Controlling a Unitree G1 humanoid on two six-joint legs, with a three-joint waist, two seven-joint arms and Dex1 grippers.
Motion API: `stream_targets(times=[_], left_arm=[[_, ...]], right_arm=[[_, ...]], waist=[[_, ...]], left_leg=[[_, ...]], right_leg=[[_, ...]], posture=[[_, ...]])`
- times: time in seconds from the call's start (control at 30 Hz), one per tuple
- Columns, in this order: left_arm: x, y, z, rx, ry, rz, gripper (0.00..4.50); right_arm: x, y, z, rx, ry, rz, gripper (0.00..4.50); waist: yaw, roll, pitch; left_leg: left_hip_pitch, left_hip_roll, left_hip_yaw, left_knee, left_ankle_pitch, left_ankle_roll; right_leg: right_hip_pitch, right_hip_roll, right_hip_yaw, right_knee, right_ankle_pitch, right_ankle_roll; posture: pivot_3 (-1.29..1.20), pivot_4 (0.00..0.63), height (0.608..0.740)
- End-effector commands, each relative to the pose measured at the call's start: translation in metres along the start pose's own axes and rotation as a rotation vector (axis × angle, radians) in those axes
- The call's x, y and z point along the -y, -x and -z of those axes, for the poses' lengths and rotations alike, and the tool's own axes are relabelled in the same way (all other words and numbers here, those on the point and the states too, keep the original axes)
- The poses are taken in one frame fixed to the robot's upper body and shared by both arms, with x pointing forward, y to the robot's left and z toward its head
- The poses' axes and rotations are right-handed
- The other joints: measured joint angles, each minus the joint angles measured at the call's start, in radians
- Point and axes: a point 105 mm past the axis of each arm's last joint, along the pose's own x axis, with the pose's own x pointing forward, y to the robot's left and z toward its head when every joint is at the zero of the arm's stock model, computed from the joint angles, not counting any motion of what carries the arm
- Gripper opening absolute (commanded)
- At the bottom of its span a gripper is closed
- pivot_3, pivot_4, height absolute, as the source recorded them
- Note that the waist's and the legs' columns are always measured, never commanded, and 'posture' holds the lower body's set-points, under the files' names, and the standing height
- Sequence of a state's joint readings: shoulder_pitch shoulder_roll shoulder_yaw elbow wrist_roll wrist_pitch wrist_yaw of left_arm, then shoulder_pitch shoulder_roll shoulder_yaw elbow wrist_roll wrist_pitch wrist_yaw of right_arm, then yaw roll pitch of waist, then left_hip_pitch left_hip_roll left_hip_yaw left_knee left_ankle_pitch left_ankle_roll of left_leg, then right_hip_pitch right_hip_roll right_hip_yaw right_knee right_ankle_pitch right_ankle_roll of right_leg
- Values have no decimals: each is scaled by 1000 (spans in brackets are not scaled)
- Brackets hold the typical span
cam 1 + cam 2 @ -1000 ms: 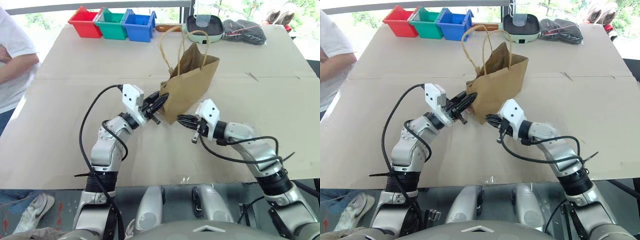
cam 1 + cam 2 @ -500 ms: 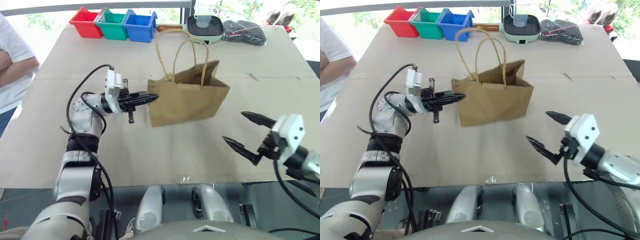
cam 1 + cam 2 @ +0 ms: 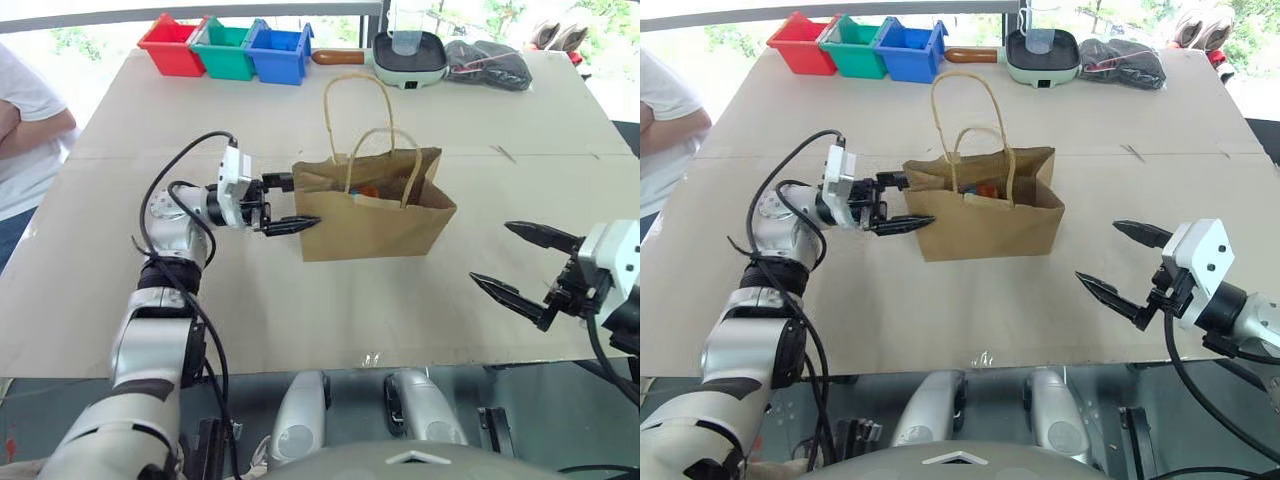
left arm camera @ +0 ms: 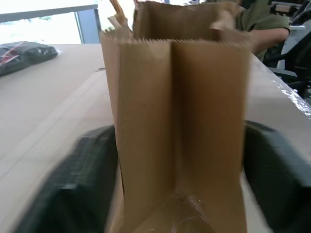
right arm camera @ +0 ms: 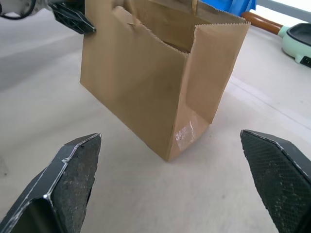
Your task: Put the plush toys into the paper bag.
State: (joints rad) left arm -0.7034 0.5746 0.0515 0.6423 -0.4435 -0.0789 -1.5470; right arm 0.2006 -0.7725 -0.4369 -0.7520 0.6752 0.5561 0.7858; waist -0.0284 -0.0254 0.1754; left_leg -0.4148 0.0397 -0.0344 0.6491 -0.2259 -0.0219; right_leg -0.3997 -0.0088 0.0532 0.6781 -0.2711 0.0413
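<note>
The brown paper bag (image 3: pixel 385 222) stands upright on the table with its mouth open and both cord handles up. Down in its mouth I see a bit of red and a pale bit (image 3: pixel 366 190), which I take for the plush toys; the rest of them is hidden by the bag's walls. My left gripper (image 3: pixel 304 201) is open, one finger on each side of the bag's left end panel (image 4: pixel 180 121); whether they touch it I cannot tell. My right gripper (image 3: pixel 491 253) is open and holds nothing, well to the right of the bag and nearer the table's front edge.
Red (image 3: pixel 170 44), green (image 3: pixel 224 50) and blue (image 3: pixel 281 52) bins stand at the back left. A pale green pan (image 3: pixel 408 56) and a dark bundle (image 3: pixel 490 62) lie at the back right. A person in a white shirt (image 3: pixel 25 150) stands at the table's left side.
The bag, tilted between both grippers a second ago, now stands upright. My left gripper has opened on the bag's left end. My right gripper has opened and drawn away to the right.
</note>
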Motion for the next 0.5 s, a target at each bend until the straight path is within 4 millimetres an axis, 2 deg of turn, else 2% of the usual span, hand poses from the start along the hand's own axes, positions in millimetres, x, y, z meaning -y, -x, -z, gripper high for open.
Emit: stream_targets(times=[0.03, 0.1, 0.27, 0.3, 0.4, 0.5], left_arm=[[17, 40, -12, -7, 82, -212, 4424], [30, 50, -9, -34, 121, -290, 4424], [68, 73, 0, -105, 243, -436, 4424], [72, 73, 0, -116, 251, -447, 4424], [102, 78, 14, -194, 286, -496, 4424], [111, 74, 16, -179, 332, -506, 4424]], right_arm=[[9, 11, -2, -5, 40, 21, 4500], [14, 16, 2, -20, 33, 39, 4500], [18, 36, 15, -77, 7, 81, 4500], [19, 39, 16, -84, 6, 84, 4500], [22, 50, 28, -123, -12, 112, 4500], [24, 48, 36, -130, -23, 119, 4500]], waist=[[-17, 0, 0], [-17, 1, 0], [19, 1, 0], [22, 1, 0], [19, 0, -1], [18, 0, -1]], left_leg=[[0, 1, 0, 0, 0, 0], [2, 2, 0, -3, 0, 0], [0, 1, -3, -1, 0, 0], [1, 0, -2, -1, 0, 0], [1, 0, -1, 1, 0, 0], [3, -1, 2, 1, 0, 0]], right_leg=[[0, 0, 0, 0, 0, 0], [0, 0, 1, 0, 0, 0], [0, -3, -3, 0, 0, 0], [1, -4, -3, 0, -1, 0], [3, -6, -2, -1, -4, 4], [4, -7, -1, -2, -5, 2]], posture=[[0, 150, 740], [0, 150, 740], [0, 150, 740], [0, 150, 740], [0, 150, 740], [0, 150, 740]])
